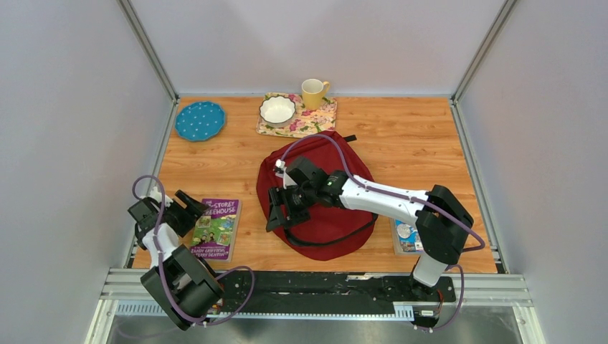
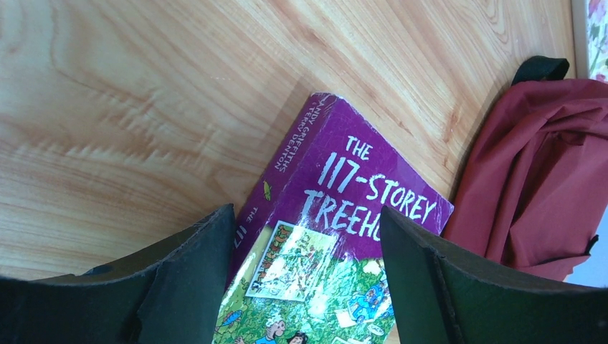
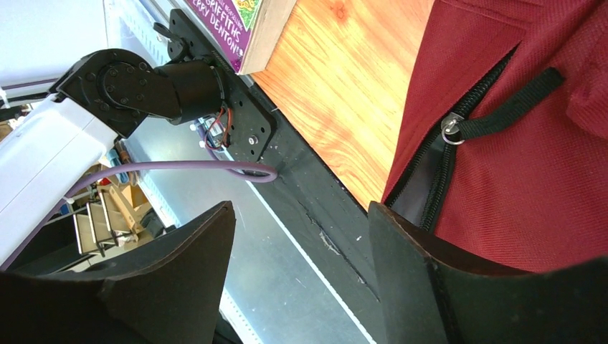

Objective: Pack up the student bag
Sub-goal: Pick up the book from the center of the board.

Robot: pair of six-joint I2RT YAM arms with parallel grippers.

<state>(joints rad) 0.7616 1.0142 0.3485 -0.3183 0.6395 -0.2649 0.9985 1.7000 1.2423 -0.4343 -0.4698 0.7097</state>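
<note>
Top external: one bag, one mug.

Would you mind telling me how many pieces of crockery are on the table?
3: a blue plate at the back left, a white bowl on the floral mat, and a yellow mug at the mat's back edge. None seems hidden.

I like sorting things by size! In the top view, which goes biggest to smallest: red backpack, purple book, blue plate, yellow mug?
1. backpack, by far the biggest.
2. book.
3. plate, looks a bit smaller, but it sits farther from the camera, so unsure.
4. mug, smallest.
</note>
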